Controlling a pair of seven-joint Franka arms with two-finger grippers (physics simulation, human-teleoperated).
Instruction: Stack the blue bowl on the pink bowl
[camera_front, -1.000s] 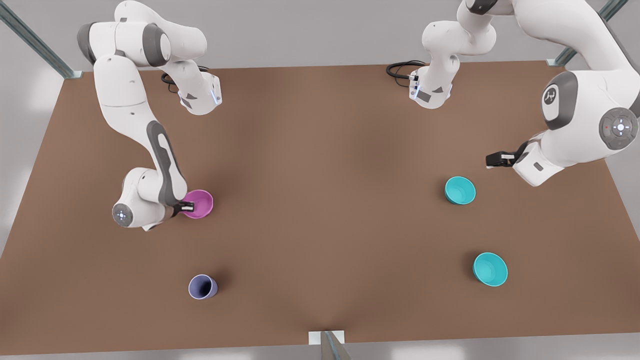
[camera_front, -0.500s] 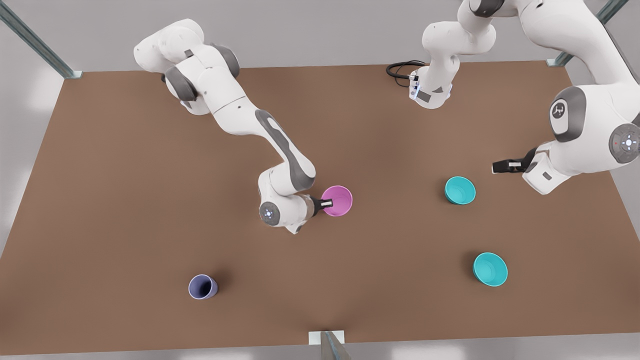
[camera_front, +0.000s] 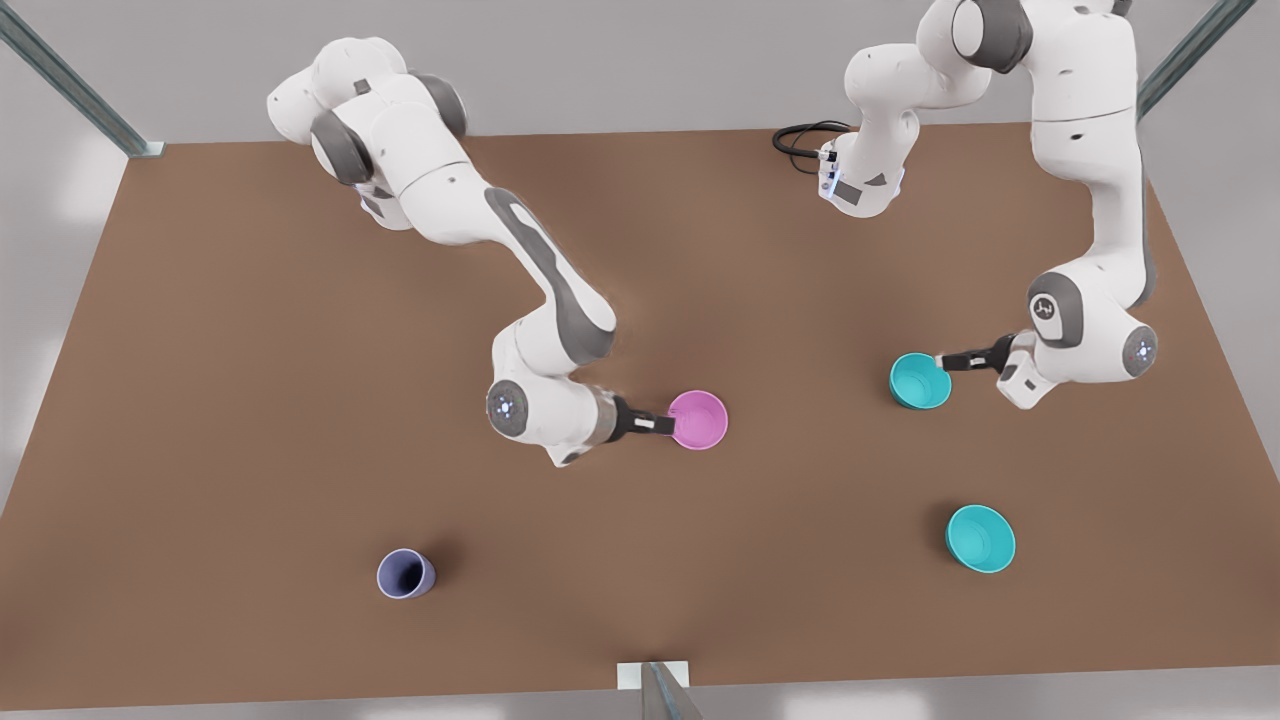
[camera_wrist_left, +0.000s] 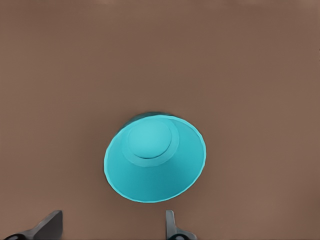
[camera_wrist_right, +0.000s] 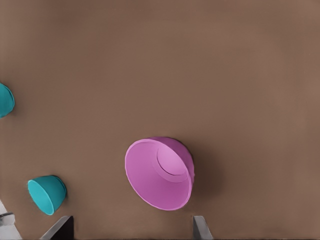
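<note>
The pink bowl sits on the table near its middle. My right gripper is low at the bowl's rim on the front view's left side, open, its fingers spread narrower than the bowl. The blue bowl, a plain teal one, stands upright on the front view's right. My left gripper hovers at its far-right rim, open, with nothing between its fingers.
A second teal bowl stands nearer the front edge on the front view's right. A lavender-blue cup stands at the front left. Black cables lie at the back of the brown table.
The right arm swept the pink bowl from the front view's left to the table's middle and lowered it. The left arm dropped toward the teal bowl's rim.
</note>
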